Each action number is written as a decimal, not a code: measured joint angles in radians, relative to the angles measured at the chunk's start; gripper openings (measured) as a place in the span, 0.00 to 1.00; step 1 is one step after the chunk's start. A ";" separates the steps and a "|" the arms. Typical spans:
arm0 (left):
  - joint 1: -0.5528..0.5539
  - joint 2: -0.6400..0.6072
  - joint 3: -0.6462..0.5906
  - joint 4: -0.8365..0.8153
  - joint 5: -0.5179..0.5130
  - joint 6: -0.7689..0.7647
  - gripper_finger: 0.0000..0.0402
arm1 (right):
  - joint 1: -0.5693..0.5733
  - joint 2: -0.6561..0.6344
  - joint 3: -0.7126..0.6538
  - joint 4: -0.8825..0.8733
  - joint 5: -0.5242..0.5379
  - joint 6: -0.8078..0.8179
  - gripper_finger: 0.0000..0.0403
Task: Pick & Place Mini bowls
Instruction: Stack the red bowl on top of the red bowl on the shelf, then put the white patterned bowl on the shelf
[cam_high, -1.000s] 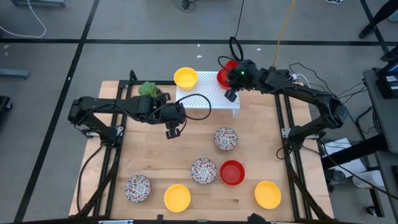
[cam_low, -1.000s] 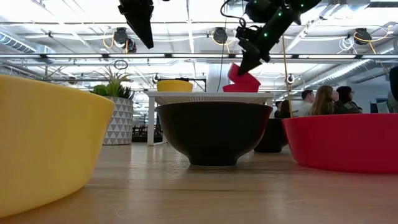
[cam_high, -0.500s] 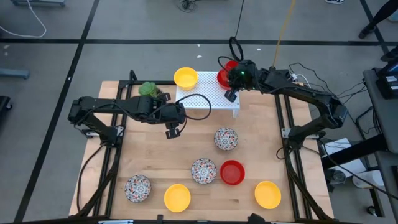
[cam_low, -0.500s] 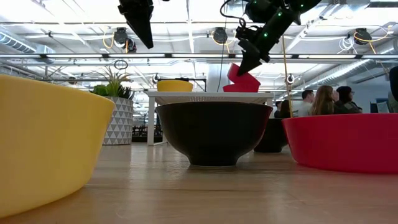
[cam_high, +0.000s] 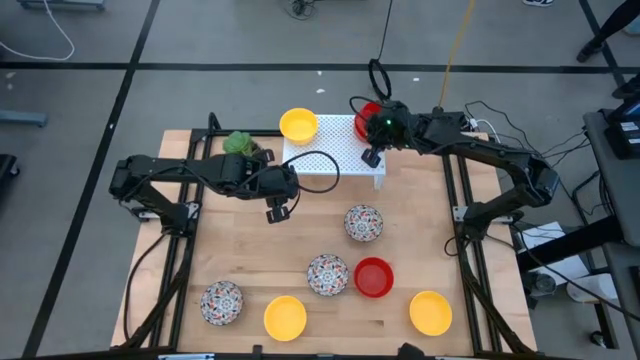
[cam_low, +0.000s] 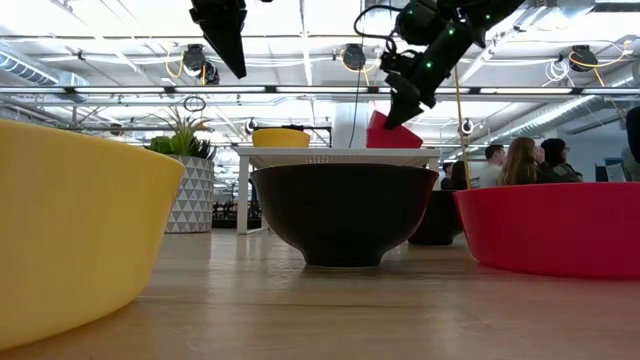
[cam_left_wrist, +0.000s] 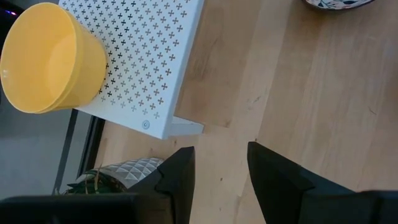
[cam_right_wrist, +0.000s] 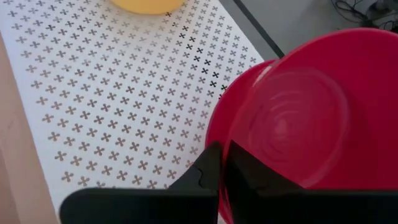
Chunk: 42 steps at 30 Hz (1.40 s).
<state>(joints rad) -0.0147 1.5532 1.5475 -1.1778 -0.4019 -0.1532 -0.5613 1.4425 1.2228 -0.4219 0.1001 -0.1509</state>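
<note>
My right gripper (cam_high: 375, 122) is over the far right corner of the white perforated rack (cam_high: 330, 160), shut on a red mini bowl (cam_low: 392, 135). A yellow mini bowl (cam_high: 298, 125) stands on the rack's far left corner. My left gripper (cam_high: 277, 212) hangs open above the bare table, just near of the rack's left end, touching nothing. On the table in front stand three mosaic bowls (cam_high: 363, 223), (cam_high: 327, 275), (cam_high: 221, 303), a red bowl (cam_high: 373, 277) and two yellow bowls (cam_high: 285, 317), (cam_high: 431, 312). My right gripper pinches the red bowl's rim (cam_right_wrist: 219, 134), one finger (cam_right_wrist: 239, 163) inside the bowl and one (cam_right_wrist: 208, 168) outside its wall. The fingers come slanting down from above. The bowl sits tilted, its base down in another red bowl that stands on the rack.
A green plant in a white patterned pot (cam_high: 240, 145) stands at the rack's left end, close to my left arm. The rack's middle (cam_right_wrist: 112, 112) is bare between the yellow and red bowls. People sit in the room beyond the table's far right.
My right gripper has come down a little toward the rack. The red bowl, held steeply tipped above the rack before, is now lower and closer to level, with its base in the other red bowl on the rack. The left arm has kept still.
</note>
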 joint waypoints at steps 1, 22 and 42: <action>0.000 0.000 0.000 0.000 0.000 0.000 0.38 | 0.000 0.000 -0.002 0.006 0.000 0.000 0.02; 0.000 0.000 0.000 0.000 0.000 -0.005 0.38 | 0.008 0.000 -0.004 0.153 -0.106 0.000 0.21; 0.000 0.000 0.000 0.001 0.022 -0.018 0.38 | 0.217 -0.221 -0.005 0.032 -0.103 0.006 0.26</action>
<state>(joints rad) -0.0144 1.5532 1.5475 -1.1772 -0.3801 -0.1711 -0.3443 1.2215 1.2182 -0.3903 -0.0025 -0.1452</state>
